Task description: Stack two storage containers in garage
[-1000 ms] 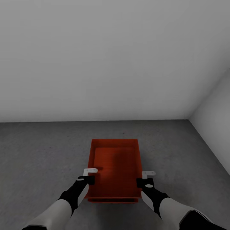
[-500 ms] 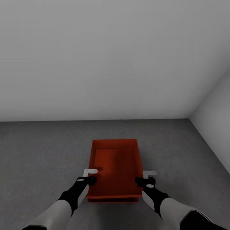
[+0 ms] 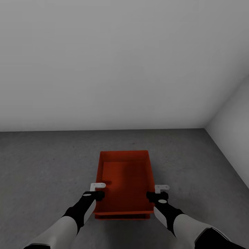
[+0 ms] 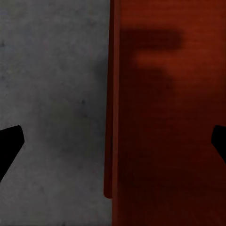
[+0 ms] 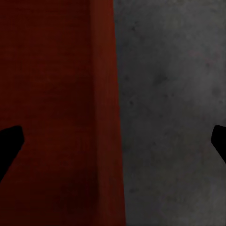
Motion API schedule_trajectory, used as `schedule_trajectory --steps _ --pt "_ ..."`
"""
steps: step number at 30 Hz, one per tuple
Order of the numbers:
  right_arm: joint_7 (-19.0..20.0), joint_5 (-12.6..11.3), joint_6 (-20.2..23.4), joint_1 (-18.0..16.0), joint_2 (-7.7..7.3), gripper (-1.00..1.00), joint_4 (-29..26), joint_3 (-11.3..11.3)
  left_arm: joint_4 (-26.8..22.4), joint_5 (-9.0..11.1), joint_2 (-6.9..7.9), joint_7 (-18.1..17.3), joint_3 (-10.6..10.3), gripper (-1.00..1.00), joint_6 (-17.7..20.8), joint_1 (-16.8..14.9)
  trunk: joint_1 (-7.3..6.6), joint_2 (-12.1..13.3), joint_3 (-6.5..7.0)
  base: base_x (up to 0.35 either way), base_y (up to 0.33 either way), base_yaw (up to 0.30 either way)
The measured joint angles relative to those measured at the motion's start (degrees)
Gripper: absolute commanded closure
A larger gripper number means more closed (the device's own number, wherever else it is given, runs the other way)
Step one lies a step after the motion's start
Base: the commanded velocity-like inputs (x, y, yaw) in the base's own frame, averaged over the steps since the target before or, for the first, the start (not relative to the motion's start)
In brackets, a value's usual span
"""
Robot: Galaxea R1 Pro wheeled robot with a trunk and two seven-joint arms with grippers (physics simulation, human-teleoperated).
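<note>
Now my left pincer [image 3: 98, 188] and right pincer [image 3: 161, 191] both gape wide, each straddling a side wall of the upper container [image 3: 125, 180] and clamping nothing. To finish well, I should lift both straight up, clear of the rims. Beyond them, the red-orange bins sit nested, the lower container [image 3: 122, 217] peeking out beneath, on the grey concrete floor [image 3: 45, 162] near the white wall [image 3: 103, 62].

Grey concrete floor [image 3: 48, 162]; red bins [image 3: 125, 180] stacked on it
</note>
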Motion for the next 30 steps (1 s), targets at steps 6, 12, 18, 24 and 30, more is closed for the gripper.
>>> schedule_trajectory --steps 6,12,18,24,30 --pt "-0.01 0.0 0.0 0.0 -0.01 -1.0 0.0 0.0 0.0 -0.07 -0.06 0.01 -0.02 -1.0 0.02 0.0 0.0 0.0 0.0 0.0 0.0 0.0" --pt "-0.01 0.0 0.0 0.0 0.0 -1.0 0.0 0.0 0.0 -0.06 -0.07 0.0 -0.02 -1.0 0.04 0.0 0.0 0.0 0.0 0.0 0.0 0.0" --pt "-0.01 0.01 0.0 0.0 -0.01 -1.0 0.0 0.0 0.0 -0.01 -0.09 0.01 -0.02 -1.0 0.1 0.0 -1.09 1.99 0.89 0.0 0.0 0.0" --pt "0.01 0.0 0.0 0.0 0.0 -1.0 0.0 0.0 0.0 0.03 -0.1 0.0 -0.02 -1.0 0.23 0.0 -2.41 4.4 1.97 0.0 0.0 0.0" --pt "-0.01 -0.06 0.0 0.0 0.0 -1.0 0.0 0.0 -0.06 0.0 -0.07 0.0 0.04 -1.0 0.37 0.0 -3.73 6.8 3.05 0.0 0.0 0.0"
